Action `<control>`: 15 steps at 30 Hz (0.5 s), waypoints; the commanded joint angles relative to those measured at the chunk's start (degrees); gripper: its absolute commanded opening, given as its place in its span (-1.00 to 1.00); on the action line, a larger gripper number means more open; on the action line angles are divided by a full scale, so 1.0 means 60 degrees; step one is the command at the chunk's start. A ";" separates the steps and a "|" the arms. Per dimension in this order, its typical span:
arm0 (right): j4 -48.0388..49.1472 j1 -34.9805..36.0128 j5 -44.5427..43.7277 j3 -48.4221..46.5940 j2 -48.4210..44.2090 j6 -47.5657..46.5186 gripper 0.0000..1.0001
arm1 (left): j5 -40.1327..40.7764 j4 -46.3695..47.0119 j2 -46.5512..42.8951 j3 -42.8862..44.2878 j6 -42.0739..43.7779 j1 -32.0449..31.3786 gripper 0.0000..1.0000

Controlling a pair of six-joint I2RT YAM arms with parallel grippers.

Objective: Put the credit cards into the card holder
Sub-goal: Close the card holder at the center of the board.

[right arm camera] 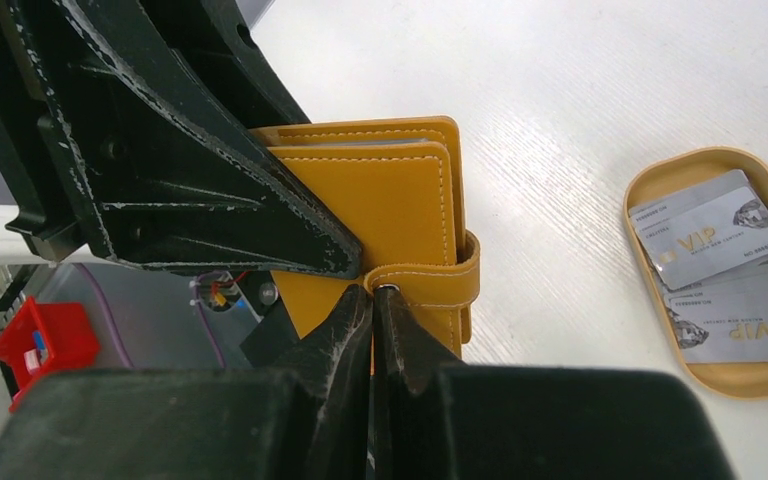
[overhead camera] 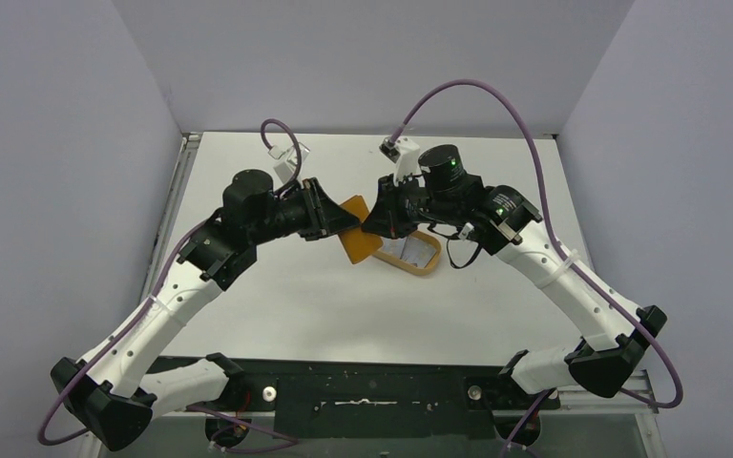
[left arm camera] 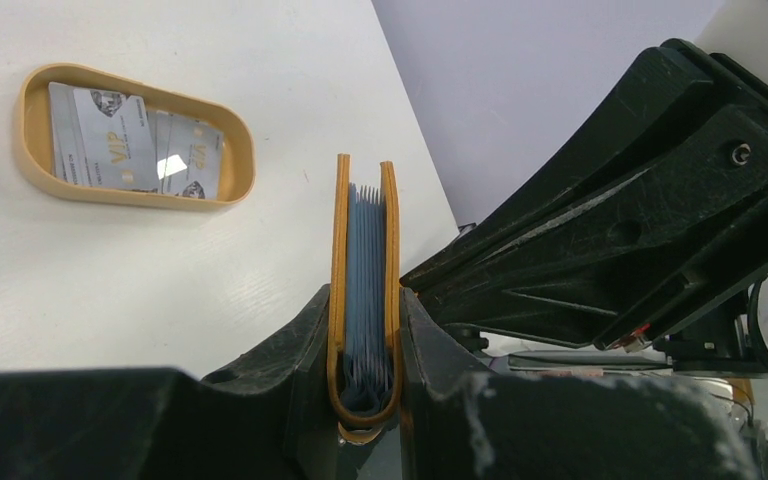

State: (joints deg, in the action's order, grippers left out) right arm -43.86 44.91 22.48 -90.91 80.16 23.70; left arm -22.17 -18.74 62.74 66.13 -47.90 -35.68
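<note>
The orange-brown card holder [overhead camera: 358, 240] is folded shut and held on edge above the table, with my left gripper [overhead camera: 337, 222] shut on it. In the left wrist view my left gripper [left arm camera: 365, 305] clamps both covers of the card holder [left arm camera: 338, 250], and blue-grey inner sleeves [left arm camera: 368, 260] show between them. My right gripper [right arm camera: 372, 290] is shut, its tips touching the end of the snap tab [right arm camera: 430, 280] on the card holder [right arm camera: 380, 200]; whether it pinches the tab I cannot tell. The credit cards [right arm camera: 710, 235] [left arm camera: 100, 135] lie in the tray.
An oval tan-rimmed tray [overhead camera: 422, 270] [left arm camera: 240, 165] [right arm camera: 650, 185] sits on the white table just right of the card holder, under my right gripper [overhead camera: 379, 222]. Grey walls close the table at the back and both sides.
</note>
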 commanded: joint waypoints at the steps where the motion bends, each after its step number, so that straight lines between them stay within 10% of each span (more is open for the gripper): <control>1: 0.0338 0.0466 -0.0371 0.0595 0.1431 0.0111 -1.00 | -0.3353 0.5423 -0.0460 0.0843 -0.2010 -0.1314 -1.00; 8: 0.0341 0.0561 -0.0365 0.0602 0.1545 0.0086 -1.00 | -0.3328 0.6016 -0.0302 0.0801 -0.2318 -0.1520 -1.00; 15: 0.0351 0.0380 -0.0266 0.0877 0.0730 0.0035 -0.88 | -0.2404 0.2882 -0.0914 0.0914 -0.0243 -0.1258 -1.00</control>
State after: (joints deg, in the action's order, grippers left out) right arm -46.96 45.39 20.01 -89.58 81.25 23.64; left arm -19.25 -19.59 64.36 64.05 -48.38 -37.80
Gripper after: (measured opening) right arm 0.020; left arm 0.171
